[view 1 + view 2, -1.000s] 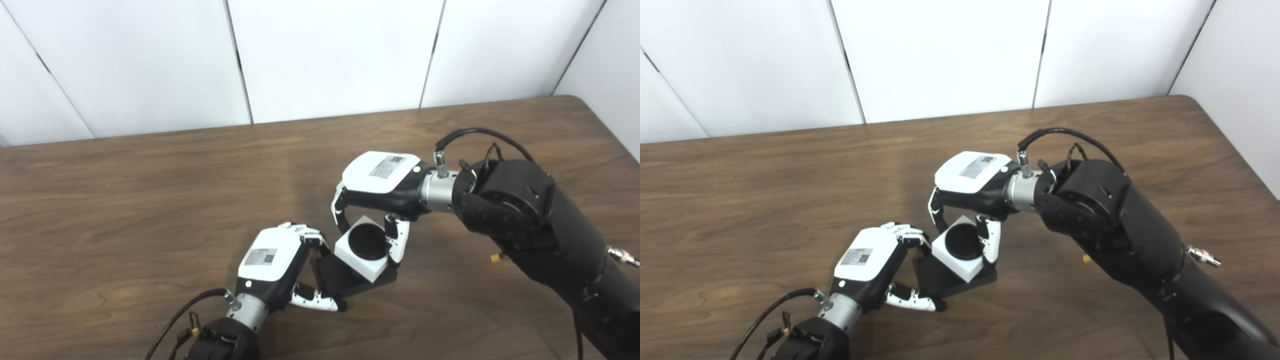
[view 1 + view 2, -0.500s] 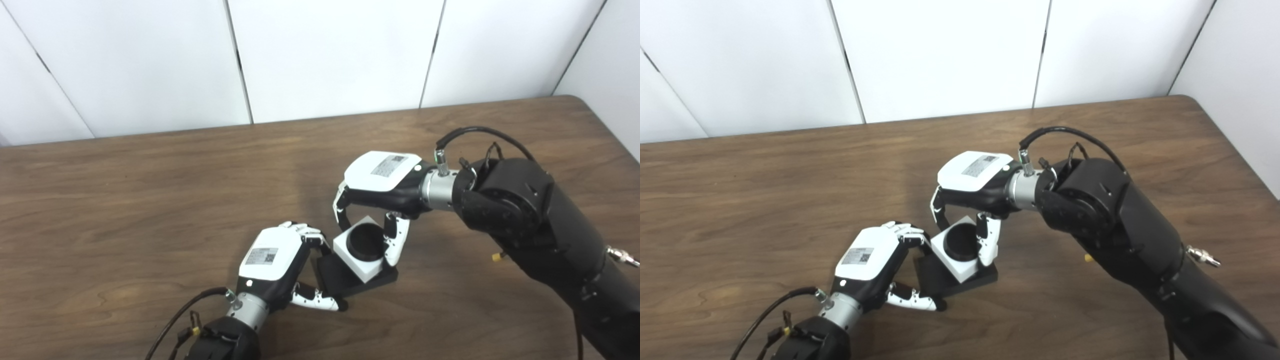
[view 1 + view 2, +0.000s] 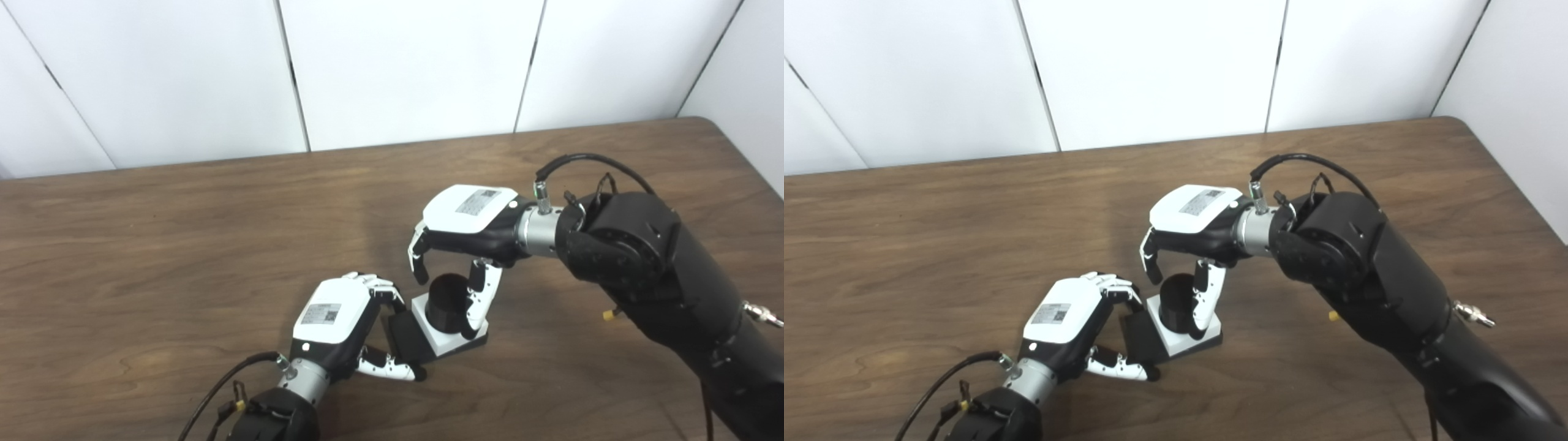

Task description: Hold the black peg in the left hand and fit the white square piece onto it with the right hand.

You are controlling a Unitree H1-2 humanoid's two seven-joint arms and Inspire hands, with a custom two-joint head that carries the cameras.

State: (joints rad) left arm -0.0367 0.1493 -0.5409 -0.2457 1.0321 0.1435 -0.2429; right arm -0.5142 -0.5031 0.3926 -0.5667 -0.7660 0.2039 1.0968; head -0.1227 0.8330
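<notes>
Illumination is bright, even and diffuse, coming from overhead. The white wall panels (image 3: 404,67) read near full white without detail. The bench (image 3: 153,245) shows a broad, pale sheen across its centre. Shadows are soft and short, lying directly beneath the right hand (image 3: 468,223) and the left hand (image 3: 1062,321). Focus is slightly soft overall, and dark arm surfaces lose detail.

The black peg (image 3: 446,303) stands upright, a short round post on a flat black base (image 3: 405,340) lying on the table. The white square piece (image 3: 449,335) sits low around it, seated on the base, slightly turned, with the peg rising through its hole.
</notes>
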